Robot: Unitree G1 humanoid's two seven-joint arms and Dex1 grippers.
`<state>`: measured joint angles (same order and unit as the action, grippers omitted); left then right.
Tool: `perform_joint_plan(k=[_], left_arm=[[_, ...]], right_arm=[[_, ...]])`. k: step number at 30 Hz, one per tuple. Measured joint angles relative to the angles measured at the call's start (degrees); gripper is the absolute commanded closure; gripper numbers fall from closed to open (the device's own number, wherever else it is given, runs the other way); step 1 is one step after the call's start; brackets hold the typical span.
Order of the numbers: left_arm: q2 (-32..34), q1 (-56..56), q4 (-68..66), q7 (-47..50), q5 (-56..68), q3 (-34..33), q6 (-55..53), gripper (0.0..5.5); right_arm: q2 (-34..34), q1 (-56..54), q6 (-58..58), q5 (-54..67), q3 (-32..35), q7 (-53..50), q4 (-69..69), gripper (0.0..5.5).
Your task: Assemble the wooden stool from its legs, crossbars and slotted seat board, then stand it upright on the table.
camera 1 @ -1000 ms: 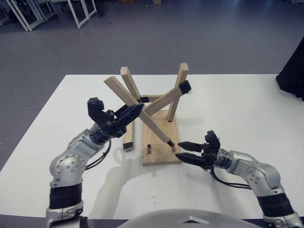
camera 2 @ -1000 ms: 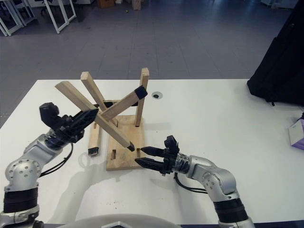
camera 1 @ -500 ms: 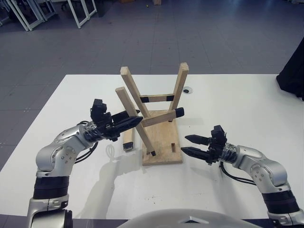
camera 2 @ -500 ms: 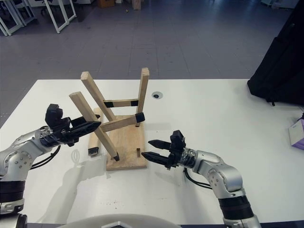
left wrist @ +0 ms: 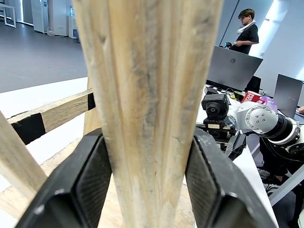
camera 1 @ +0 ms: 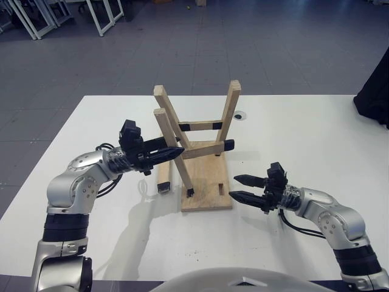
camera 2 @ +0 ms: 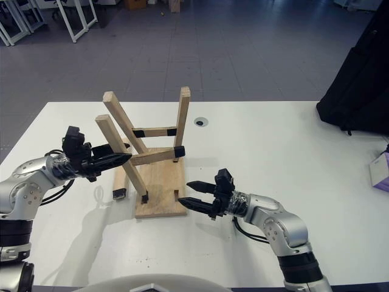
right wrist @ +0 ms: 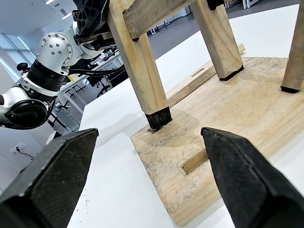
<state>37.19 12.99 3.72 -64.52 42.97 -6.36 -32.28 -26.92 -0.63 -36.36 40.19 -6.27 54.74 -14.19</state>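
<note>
White table (camera 1: 304, 134): left gripper (camera 1: 180, 151) pinches front leg (camera 1: 183, 176); right gripper (camera 1: 234, 186) spread; leg foot's seating unclear.

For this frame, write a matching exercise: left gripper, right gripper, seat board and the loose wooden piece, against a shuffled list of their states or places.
Things:
1. left gripper
2. right gripper
3. seat board
4. loose wooden piece

States or places:
A. lying on the table, left of the board
B. open, beside the board's near right corner
C. shut on a tilted leg
D. flat on the table, under that leg's lower end

Pairs: 1-C, 2-B, 3-D, 4-A
</note>
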Motion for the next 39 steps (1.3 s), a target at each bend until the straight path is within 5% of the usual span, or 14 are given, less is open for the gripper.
perform_joint_plan(k=[11, 39], left_arm=[[3.2, -0.9, 1.5, -4.9, 1.2, 0.7, -3.5, 3.44], [6.7, -4.3, 6.9, -3.4, -8.4, 9.7, 17.7, 3.46]], right_arm=[[-0.1, -1.1, -0.1, -0.6, -1.7, 0.0, -0.2, 1.50], [0.1, -1.3, 1.2, -2.8, -3.6, 0.0, -0.4, 1.50]])
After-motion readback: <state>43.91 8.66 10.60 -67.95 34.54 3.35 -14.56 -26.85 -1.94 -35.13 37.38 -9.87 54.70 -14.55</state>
